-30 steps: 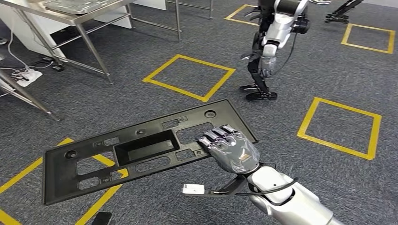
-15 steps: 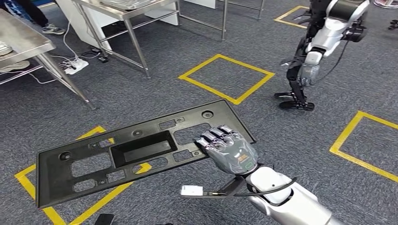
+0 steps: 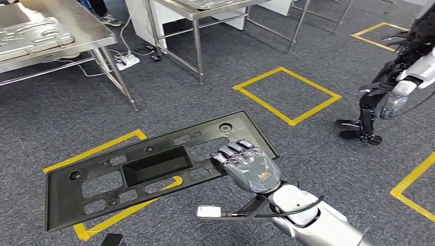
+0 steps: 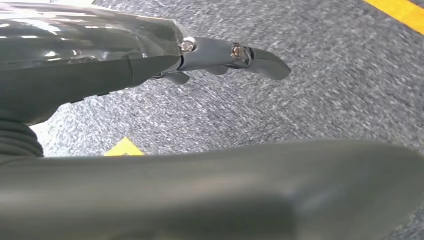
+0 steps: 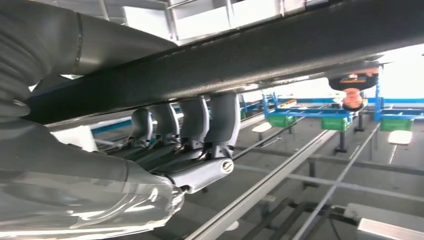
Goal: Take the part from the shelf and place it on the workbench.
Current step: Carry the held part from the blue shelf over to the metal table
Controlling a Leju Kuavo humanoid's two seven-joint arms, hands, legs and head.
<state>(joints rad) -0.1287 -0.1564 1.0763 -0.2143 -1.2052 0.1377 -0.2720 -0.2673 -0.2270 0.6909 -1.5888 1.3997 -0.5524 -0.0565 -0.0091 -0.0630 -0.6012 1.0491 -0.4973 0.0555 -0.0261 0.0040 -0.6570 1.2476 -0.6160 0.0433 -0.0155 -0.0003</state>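
The part is a long black plastic panel [image 3: 154, 166] with several cut-outs and a sunken middle tray, carried level above the carpet. My right hand [image 3: 249, 166] grips its right end, fingers over the top face. In the right wrist view the fingers [image 5: 195, 120] curl round the panel's dark edge [image 5: 280, 45]. My left hand [image 4: 100, 55] hangs low with a finger [image 4: 260, 60] stretched straight over the carpet and nothing in its grasp; a dark tip of it [image 3: 113, 240] peeks in below the panel's near edge.
A steel workbench [image 3: 92, 36] stands at upper left with a silver pressed sheet [image 3: 31, 33] on it. A second steel table [image 3: 205, 7] is behind it. Cables and a power strip [image 3: 125, 61] lie beneath. Another humanoid robot [image 3: 395, 97] stands at right. Yellow tape squares [image 3: 287, 92] mark the carpet.
The camera has turned left: the tables slid in from the upper left and the other robot drifted to the right edge. My right hand keeps the same hold on the panel.
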